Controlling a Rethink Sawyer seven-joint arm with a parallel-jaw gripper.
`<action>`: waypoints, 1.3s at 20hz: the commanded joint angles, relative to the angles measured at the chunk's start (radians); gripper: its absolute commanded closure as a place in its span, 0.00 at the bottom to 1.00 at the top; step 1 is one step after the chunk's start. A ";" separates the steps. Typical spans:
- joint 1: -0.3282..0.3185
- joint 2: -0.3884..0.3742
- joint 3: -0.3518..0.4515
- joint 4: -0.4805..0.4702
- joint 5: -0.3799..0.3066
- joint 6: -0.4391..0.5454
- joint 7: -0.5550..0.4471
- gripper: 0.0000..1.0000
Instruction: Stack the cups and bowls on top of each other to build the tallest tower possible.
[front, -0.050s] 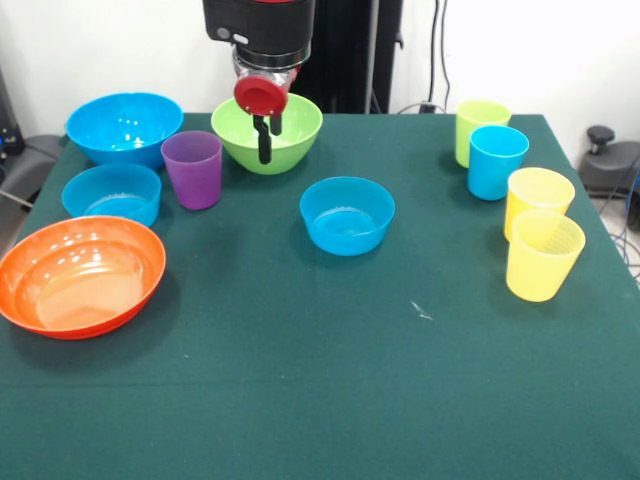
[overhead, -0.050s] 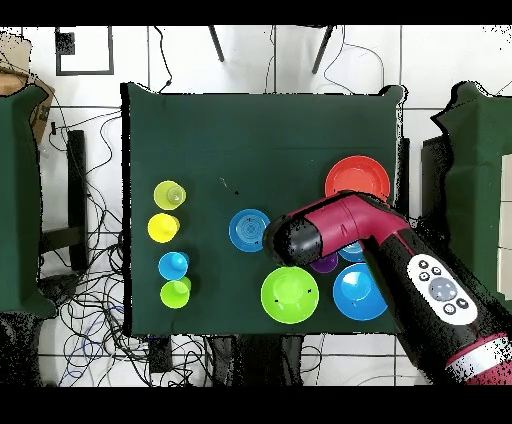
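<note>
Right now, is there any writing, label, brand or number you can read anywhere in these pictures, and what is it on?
None can be read.
The cups and bowls: plain, no print showing.
The button panel on the arm: small marks, too small to read.
The gripper: no label visible.

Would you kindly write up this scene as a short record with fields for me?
gripper: gripper hangs over the lime green bowl; open or shut unclear
cups, one side: green cup, blue cup, two yellow cups, all upright
purple cup: purple cup upright among the bowls
bowls: large blue bowl, two smaller blue bowls, orange bowl
stacking: nothing stacked yet
surface: green table
</note>
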 joint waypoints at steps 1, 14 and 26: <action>0.056 0.058 -0.033 0.022 -0.128 0.094 -0.294 0.00; 0.065 0.067 -0.079 0.044 -0.147 0.078 -0.205 0.00; 0.042 0.064 -0.102 0.051 -0.184 0.073 -0.228 0.00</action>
